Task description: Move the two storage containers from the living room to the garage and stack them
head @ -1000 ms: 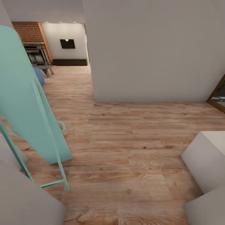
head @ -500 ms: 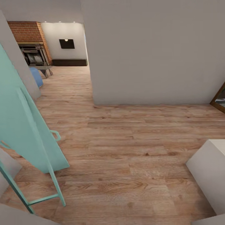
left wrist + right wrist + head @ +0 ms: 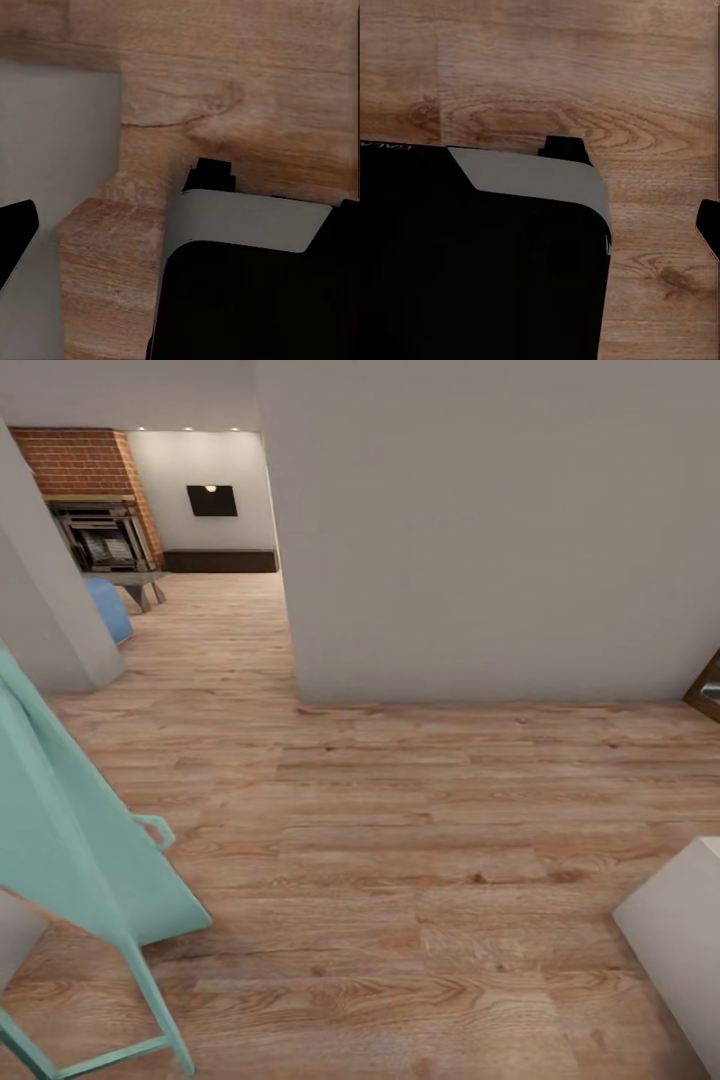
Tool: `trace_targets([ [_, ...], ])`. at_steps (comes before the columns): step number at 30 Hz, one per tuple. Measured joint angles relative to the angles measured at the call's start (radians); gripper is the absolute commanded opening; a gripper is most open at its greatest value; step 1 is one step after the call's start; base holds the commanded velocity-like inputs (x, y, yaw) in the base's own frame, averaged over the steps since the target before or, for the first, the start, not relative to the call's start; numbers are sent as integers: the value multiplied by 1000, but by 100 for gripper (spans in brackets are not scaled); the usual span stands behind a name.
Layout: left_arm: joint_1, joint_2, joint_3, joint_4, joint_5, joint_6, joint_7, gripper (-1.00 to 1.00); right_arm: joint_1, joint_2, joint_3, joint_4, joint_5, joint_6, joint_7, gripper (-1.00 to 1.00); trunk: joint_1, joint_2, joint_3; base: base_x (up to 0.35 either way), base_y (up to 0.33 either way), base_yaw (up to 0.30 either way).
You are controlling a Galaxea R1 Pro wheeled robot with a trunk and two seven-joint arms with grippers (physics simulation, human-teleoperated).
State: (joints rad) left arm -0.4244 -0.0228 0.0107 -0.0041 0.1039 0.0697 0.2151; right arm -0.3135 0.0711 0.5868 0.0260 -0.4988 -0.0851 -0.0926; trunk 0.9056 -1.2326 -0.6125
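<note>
Plank floor (image 3: 420, 840): we're rolling over light wood planks, and they run wall to wall across the head view, on through the opening ahead of us.
Pale wall (image 3: 480, 530): a big plain grey-white wall stands dead ahead, its corner edge meeting the planks near the middle of our view.
Living room (image 3: 200, 510): there it is through the opening at upper left, lit by ceiling spots, with a dark panel on its far wall.
Teal frame (image 3: 70, 830): a mint-green slab with thin legs and a small loop handle leans in at our lower left, its foot on the planks.
White block (image 3: 680, 930): a pale boxy shape pokes in at lower right; we can't tell what it is.
Brick fireplace (image 3: 95, 500): red brick round a dark firebox, at the left of that far room.
Blue sofa (image 3: 108, 608): just a rounded blue corner peeks past the left wall edge.
Wood-framed door (image 3: 708, 690): a sliver of brown frame at the right edge.
Storage containers: we have no orange-red tray anywhere in our pictures.
Left claw: the wrist view gives us dark and grey robot body over planks; whether it's released or clenched, we cannot tell.
Right claw: same story, black casing over wood grain; we cannot tell its state.
</note>
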Motion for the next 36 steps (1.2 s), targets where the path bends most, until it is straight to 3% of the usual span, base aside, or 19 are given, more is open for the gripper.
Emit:
trace_targets([
  [36,0,0,0,0,0,0,0,100,0,-1,0,0,0,0,0,100,0,0,0,322,0,0],
])
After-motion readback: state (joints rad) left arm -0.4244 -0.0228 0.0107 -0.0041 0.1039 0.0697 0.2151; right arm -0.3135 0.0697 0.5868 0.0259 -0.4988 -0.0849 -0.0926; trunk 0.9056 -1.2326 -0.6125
